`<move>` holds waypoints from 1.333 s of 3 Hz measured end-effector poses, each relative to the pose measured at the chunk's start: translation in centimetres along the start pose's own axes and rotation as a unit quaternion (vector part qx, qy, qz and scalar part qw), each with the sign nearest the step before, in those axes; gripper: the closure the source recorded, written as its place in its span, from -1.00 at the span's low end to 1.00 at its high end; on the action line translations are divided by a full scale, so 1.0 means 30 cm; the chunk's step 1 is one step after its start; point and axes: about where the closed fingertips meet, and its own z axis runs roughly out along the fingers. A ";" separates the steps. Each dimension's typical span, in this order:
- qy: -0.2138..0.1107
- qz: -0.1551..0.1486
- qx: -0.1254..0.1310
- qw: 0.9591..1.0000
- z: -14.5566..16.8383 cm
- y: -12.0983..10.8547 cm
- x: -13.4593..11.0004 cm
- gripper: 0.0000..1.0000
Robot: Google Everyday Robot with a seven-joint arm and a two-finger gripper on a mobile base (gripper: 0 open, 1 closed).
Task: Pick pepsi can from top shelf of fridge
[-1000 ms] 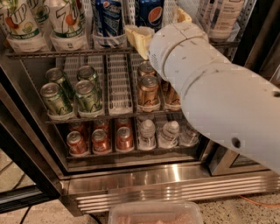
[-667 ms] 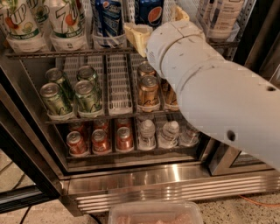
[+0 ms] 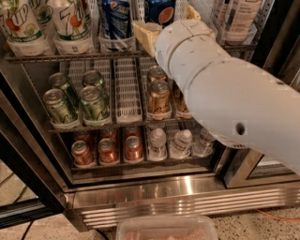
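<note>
The pepsi can (image 3: 161, 11), dark blue with the round logo, stands on the top shelf (image 3: 70, 57) of the fridge (image 3: 187, 197), cut off by the top edge of the view. My gripper (image 3: 168, 26) is at the can, its cream-coloured parts showing just left and right of it. My thick white arm (image 3: 225, 93) reaches in from the right and hides most of the gripper and part of the right half of the shelves.
A blue can with white streaks (image 3: 115, 18) and 7UP bottles (image 3: 70, 23) stand left of the pepsi can. Below are green cans (image 3: 58, 105), copper cans (image 3: 158, 98), red cans (image 3: 108, 150) and small water bottles (image 3: 157, 143). A plastic container (image 3: 166, 227) lies on the floor.
My arm has shifted very slightly to the left and further in toward the top shelf. The cans have not moved.
</note>
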 end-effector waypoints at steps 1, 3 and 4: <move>0.001 0.006 0.006 1.000 0.021 -0.006 0.001 -0.30; 0.004 0.014 0.020 1.000 0.053 -0.022 0.006 -0.30; 0.006 0.017 0.027 0.999 0.063 -0.033 0.011 -0.28</move>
